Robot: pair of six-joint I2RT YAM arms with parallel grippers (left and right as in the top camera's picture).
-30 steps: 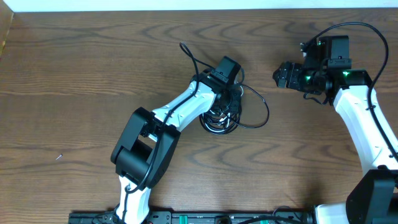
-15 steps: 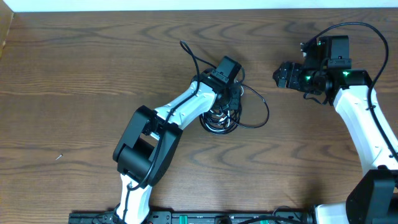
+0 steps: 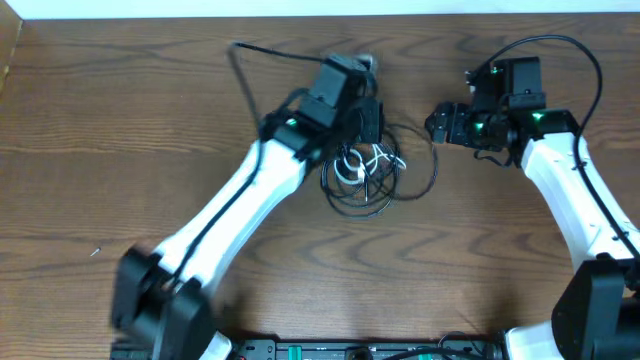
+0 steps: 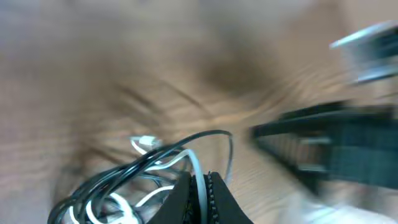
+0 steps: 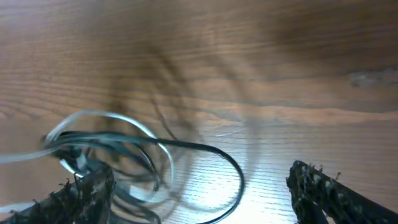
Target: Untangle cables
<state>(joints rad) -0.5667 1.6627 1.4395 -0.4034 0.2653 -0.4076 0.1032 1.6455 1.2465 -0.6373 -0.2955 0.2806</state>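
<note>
A tangle of cables hangs in the air over mid-table: black loops (image 3: 395, 190) wound with a white cable (image 3: 352, 165). My left gripper (image 3: 368, 118) sits at the tangle's upper edge, shut on the white cable (image 4: 198, 169), which runs up between its fingers (image 4: 199, 198); the black and white coils (image 4: 112, 186) hang at lower left in that blurred view. My right gripper (image 3: 440, 124) is open and empty just right of the tangle. In the right wrist view a black loop (image 5: 217, 155) lies between its spread fingers (image 5: 199, 199), with the white cable (image 5: 106, 118) at left.
A thicker black arm wire (image 3: 255, 50) arcs from the left arm toward the table's far edge. Another arm wire (image 3: 560, 45) loops over the right wrist. The wooden table (image 3: 120, 130) has a pale edge at the back.
My left arm has swung up and away from me, lifting the white cable and pulling the tangle looser and wider. My right gripper has shifted slightly left toward the tangle.
</note>
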